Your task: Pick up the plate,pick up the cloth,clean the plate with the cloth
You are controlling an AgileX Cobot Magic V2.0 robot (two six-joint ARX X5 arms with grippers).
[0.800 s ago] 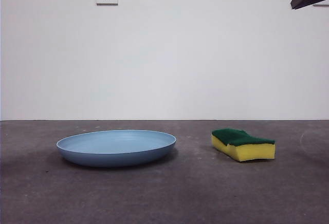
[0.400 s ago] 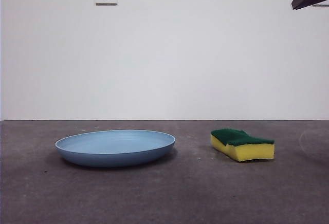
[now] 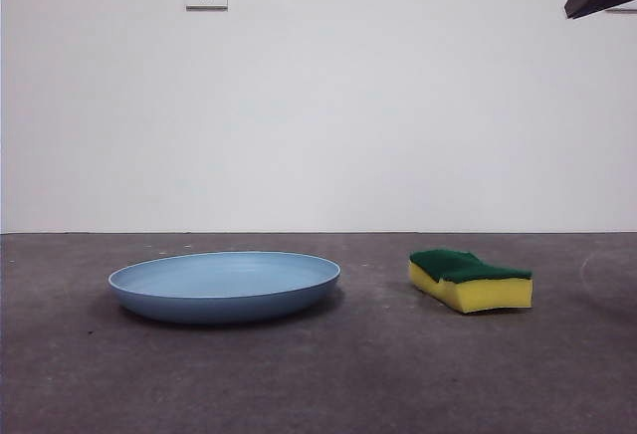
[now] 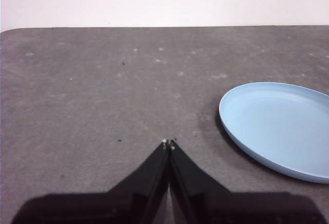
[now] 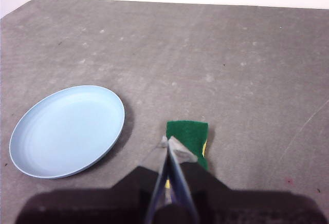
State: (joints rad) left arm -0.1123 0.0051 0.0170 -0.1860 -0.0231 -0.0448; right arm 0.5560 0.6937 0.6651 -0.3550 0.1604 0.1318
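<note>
Plate and sponge lie untouched

Plate [image 3: 225, 287] sits flat on the grey tabletop [image 3: 318, 384], cloth [image 3: 470, 280] beside it, apart. Left pincer [image 4: 168, 144] hangs closed and empty beside the plate; right pincer [image 5: 168, 143], apparently closed, hovers above the cloth.

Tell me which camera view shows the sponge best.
The front view: the sponge lies on the table in full side profile, yellow body and green top both clear. The right wrist view shows only its green top, partly behind the right gripper, whose jaws are shut. The left wrist view misses it.
</note>
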